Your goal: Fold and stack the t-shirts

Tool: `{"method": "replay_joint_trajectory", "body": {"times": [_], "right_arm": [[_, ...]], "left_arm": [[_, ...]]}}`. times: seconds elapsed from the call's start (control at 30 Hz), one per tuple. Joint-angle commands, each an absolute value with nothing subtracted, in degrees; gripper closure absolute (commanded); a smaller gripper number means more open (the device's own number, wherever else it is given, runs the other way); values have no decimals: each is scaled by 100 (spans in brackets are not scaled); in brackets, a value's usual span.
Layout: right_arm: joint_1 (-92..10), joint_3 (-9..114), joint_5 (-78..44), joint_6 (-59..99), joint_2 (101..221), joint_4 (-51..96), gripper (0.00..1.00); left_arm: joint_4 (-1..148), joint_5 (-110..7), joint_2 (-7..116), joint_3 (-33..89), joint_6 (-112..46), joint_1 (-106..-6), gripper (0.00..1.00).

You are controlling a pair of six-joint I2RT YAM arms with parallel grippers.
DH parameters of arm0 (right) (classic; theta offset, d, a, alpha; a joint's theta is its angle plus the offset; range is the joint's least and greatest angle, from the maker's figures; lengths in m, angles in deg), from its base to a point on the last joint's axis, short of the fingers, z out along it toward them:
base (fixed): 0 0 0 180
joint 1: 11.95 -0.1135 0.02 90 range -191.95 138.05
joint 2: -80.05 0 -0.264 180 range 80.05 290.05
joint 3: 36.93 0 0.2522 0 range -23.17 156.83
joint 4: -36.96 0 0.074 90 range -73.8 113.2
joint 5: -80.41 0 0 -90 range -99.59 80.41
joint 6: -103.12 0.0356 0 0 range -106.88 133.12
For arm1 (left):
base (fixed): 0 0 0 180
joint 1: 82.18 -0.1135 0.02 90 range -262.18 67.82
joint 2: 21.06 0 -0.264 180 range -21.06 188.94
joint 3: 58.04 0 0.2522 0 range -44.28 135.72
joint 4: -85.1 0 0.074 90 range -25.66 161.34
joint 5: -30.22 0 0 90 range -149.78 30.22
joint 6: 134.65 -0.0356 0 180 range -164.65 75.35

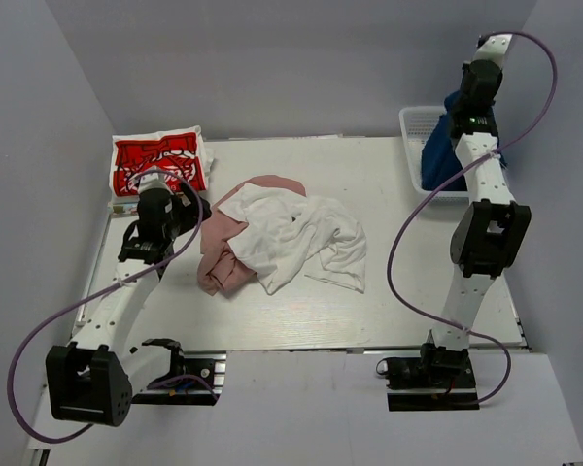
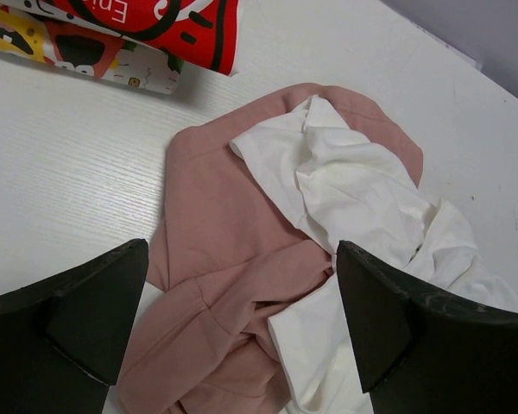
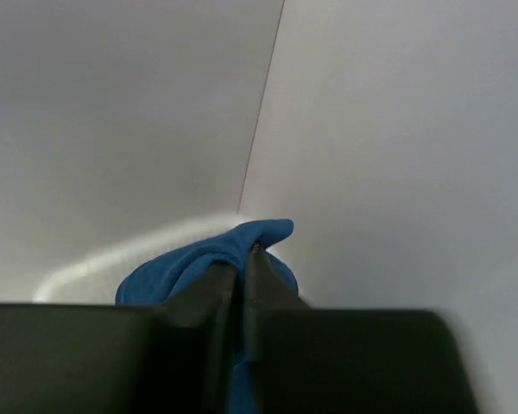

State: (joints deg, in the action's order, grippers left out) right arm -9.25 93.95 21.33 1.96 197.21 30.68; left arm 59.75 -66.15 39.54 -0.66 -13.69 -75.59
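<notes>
Wide-spread black fingers of the left gripper fill the bottom of the left wrist view, holding nothing, poised above the pile at the middle of the table. The right gripper is pinched tight on a fold of the blue tee, lifted over the basket at the upper right of the top view.

All the tees look like light, limp cloth. They should sag, drape and bunch rather than keep a shape, and a pinch on one layer will likely drag any neighbour lying on it. Nothing seems fragile or slippery.

- White tee: largest spread, crumpled, centre of the top view, lying partly over the pink one. It is best taken at a free hem or shoulder on its right side, clear of the pink. It is plain, with deep wrinkles.
- Pink tee: bunched just left of and under the white one. Its bare left edge is the safest hold. It is dusty pink with twisted folds.
- Red tee: upper left, folded flat, on top of the stack and needing no grip now. It is red with white lettering and print.
- Blue tee: mostly hidden by the arm, hanging from the pinch. A second hold on a lower corner would help spread it.
</notes>
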Motion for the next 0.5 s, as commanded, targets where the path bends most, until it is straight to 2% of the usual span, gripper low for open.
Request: {"method": "replay_joint_trajectory", "body": {"times": [0.0, 0.03, 0.07, 0.2, 0.27, 0.37, 0.4, 0.47], "right_arm": [[-712, 9126, 1362, 871, 19816, 2692, 80], [-703, 9170, 1292, 1134, 19939, 2341, 56], [-694, 9213, 1239, 1241, 19993, 2094, 10], [-764, 9548, 458, 1277, 19810, 1099, 10], [-860, 9207, -287, 1207, 19206, 1141, 10], [-1185, 7892, -903, 874, 18213, 1475, 10], [-1630, 7191, -906, 881, 17800, 1606, 10], [-1835, 6027, -1282, 1004, 17211, 2501, 10]], "left_arm": [[5905, -6392, 4124, 326, -1309, -7541, 0], [5826, -6330, 4125, 327, -1309, -7541, 0], [5825, -6330, 4186, 379, -1309, -7541, 0], [5702, -6190, 4187, 327, -1248, -7541, 0], [5632, -6189, 4109, 274, -1248, -7541, 0], [5579, -6189, 3941, 73, -1248, -7541, 0], [5579, -6189, 3784, 11, -1196, -7541, 0], [5579, -6189, 3616, -209, -1055, -7541, 0]]}}
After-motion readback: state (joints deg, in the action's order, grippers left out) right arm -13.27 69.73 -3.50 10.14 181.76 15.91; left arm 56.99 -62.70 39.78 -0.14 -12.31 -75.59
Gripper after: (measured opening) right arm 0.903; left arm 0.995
